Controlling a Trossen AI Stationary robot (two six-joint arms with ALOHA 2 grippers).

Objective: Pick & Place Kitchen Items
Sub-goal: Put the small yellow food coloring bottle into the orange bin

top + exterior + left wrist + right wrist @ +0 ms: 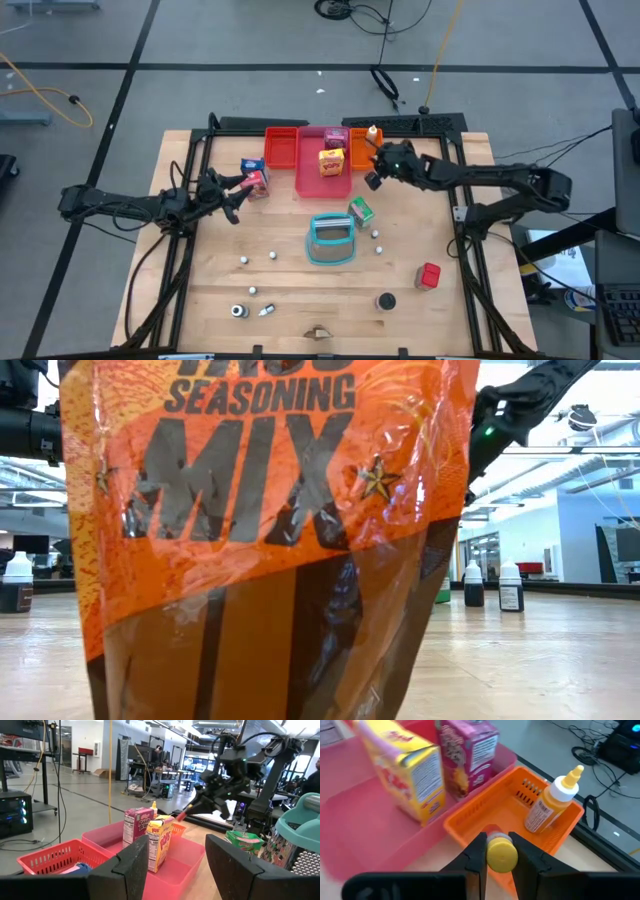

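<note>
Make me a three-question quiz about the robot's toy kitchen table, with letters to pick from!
1. Where does the orange squeeze bottle with the white cap stand?
A. orange tray
B. teal basket
C. bare table

2. How many cartons stand in the pink tray?
A. none
B. two
C. five

3. What is the right gripper doing?
A. hanging open
B. pinching a red stick with a yellow end
C. holding a carton

Answers:
1 A, the bottle stands inside the orange tray.
2 B, a yellow carton and a pink carton.
3 B, the red stick sits between its fingers.

3 trays (281, 146), several cartons (332, 161), 1 basket (331, 241), 1 bottle (551, 806).
</note>
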